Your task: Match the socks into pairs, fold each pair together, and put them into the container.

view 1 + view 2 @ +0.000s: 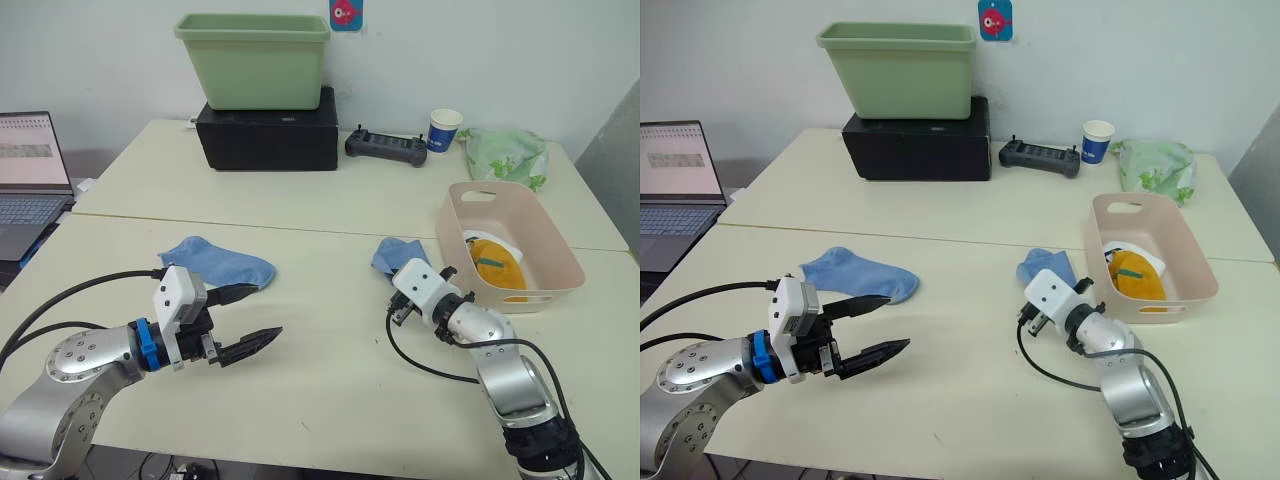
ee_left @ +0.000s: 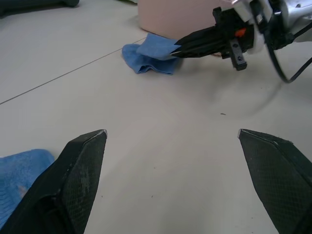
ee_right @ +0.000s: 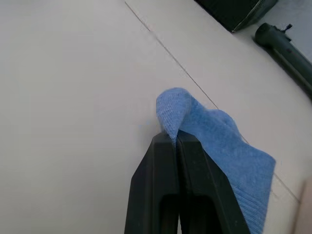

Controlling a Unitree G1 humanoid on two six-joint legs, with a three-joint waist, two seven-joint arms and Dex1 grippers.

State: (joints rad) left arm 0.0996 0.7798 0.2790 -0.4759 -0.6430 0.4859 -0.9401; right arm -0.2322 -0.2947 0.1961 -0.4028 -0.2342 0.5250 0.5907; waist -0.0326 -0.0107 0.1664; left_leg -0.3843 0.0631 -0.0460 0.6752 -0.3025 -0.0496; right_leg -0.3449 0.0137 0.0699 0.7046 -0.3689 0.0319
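- Pinched tight, the right gripper (image 3: 175,139) has its two black fingers closed on a fold of a light blue sock (image 3: 222,146), lifting that edge into a small peak while the rest of the sock lies on the table (image 1: 330,380).
- Seen from the head, this sock (image 1: 398,254) sits bunched just beside the near-left corner of the pink tub (image 1: 560,250).
- Left gripper (image 1: 250,320) hangs low over bare tabletop with its fingers spread wide, holding nothing.
- Just beyond its upper finger lies the second light blue sock (image 1: 218,263), flat on the table, well apart from the first.
- Inside the pink tub rest a mustard-yellow bundle (image 1: 497,266) on top of a white one (image 1: 474,240).
- Farther back on the table stand a black box (image 1: 268,135) with a light green tub (image 1: 254,60) on it, a black controller (image 1: 386,148), a paper cup (image 1: 444,130) and a green patterned bag (image 1: 508,155).
- A laptop (image 1: 30,180) stands open at the robot's far left.
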